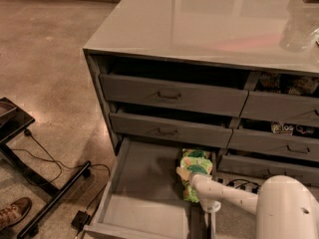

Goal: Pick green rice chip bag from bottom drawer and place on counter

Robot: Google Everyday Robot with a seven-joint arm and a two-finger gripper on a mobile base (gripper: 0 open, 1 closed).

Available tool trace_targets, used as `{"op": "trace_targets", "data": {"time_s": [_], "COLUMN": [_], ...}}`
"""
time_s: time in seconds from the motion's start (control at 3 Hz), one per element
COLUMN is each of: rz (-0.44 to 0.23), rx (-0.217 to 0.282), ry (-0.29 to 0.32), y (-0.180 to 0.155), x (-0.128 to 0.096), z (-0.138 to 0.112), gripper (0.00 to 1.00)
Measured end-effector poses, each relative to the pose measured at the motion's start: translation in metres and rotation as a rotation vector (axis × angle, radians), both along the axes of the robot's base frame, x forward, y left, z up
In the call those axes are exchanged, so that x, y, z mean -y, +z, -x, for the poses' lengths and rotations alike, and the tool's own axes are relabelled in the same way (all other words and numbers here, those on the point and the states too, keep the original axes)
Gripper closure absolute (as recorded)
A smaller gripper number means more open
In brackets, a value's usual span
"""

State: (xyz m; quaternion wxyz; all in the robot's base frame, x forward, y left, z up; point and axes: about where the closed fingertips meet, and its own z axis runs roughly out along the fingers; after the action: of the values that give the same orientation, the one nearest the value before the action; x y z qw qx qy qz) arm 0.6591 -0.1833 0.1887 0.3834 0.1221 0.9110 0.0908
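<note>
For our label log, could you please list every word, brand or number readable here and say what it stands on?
Green rice chip bag, lying in the bottom drawer with the gripper on it: print too blurred to read.
Dark packet in the right-hand drawers: light lettering, too blurred to read.
Counter and left drawer fronts: no text.

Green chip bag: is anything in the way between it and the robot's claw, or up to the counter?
Nothing visible separates them: the claw is right at the green rice chip bag in the bottom drawer. Toward the counter, the middle drawer front sits just above the bag's far end.
</note>
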Motion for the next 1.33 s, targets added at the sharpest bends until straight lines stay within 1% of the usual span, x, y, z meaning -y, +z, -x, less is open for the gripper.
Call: {"op": "trace_targets", "data": {"time_s": [0.33,0.67,1.0,1.33], "rz": [0.059,0.116,0.191,0.197], "rx": [0.007,0.008,0.010,0.012], "ry": [-0.032,-0.042,-0.030,-0.032], "y": [-0.012,-0.022,-0.032,-0.031], "x": [0.007,0.008,0.003,0.003], "z": [-0.004,-0.005,-0.005,-0.005], "gripper": [0.00,0.00,0.00,0.20]}}
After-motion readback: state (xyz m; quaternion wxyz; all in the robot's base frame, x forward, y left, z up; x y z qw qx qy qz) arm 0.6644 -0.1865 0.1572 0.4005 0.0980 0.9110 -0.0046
